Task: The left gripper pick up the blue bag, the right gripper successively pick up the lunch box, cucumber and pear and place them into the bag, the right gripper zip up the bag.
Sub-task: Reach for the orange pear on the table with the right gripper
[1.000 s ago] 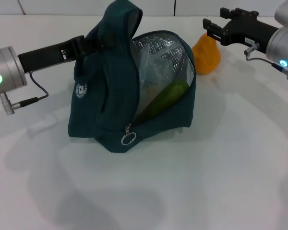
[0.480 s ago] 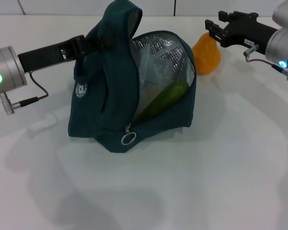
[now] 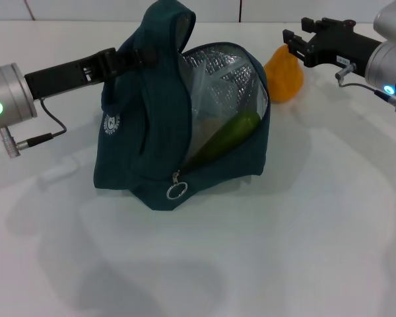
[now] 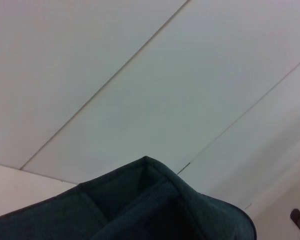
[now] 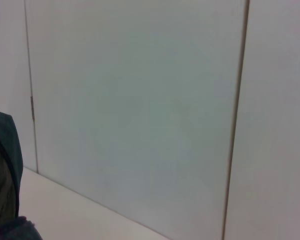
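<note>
Pear [image 3: 284,74] beside blue bag [image 3: 152,132] mouth.

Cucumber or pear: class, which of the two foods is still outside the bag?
The pear: it sits on the table behind the blue bag, while the cucumber lies inside.

Left tool [image 3: 129,58] clamped, arm level; right tool [image 3: 297,41] raised, seemingly parted.

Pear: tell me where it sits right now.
In the head view, the pear rests on the white table at the far right, just behind the blue bag, with the right gripper hovering over it.
</note>
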